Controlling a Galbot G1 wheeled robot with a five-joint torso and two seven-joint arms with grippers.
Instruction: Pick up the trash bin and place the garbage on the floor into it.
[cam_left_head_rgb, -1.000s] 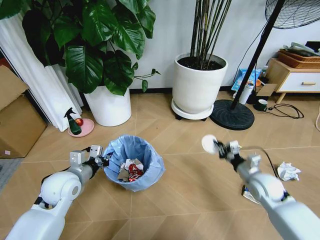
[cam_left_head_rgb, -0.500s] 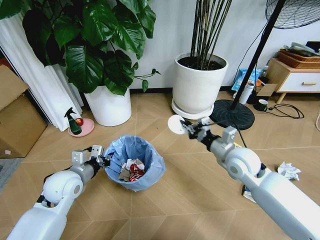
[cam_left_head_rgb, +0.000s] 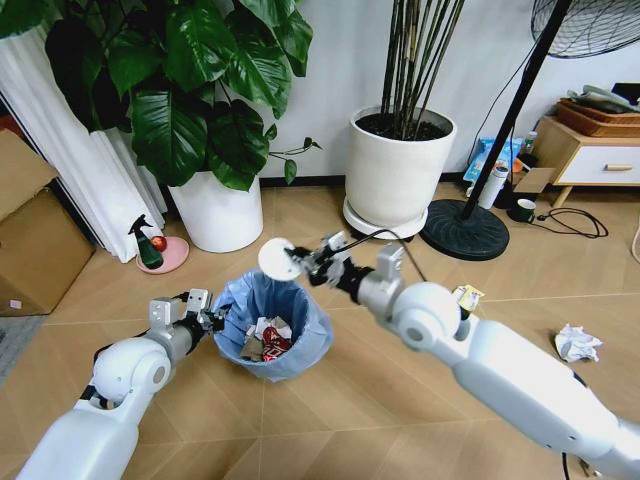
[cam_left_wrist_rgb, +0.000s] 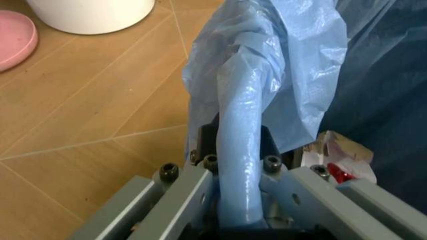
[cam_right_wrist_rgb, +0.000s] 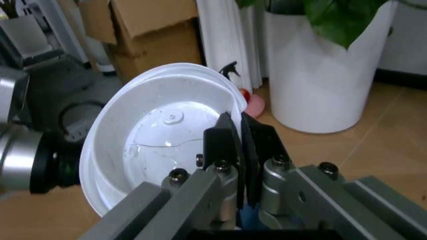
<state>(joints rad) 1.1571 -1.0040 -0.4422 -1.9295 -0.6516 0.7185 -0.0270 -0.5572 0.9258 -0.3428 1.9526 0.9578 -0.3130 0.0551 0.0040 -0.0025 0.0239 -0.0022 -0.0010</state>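
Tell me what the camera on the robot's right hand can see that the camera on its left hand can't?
The right wrist view shows the right gripper pinching a white round bowl by its rim, a cardboard box and a green spray bottle. The left wrist view shows the left gripper clamped on the trash bin rim with its blue bag, and litter inside. Both show the wooden floor and a white plant pot.
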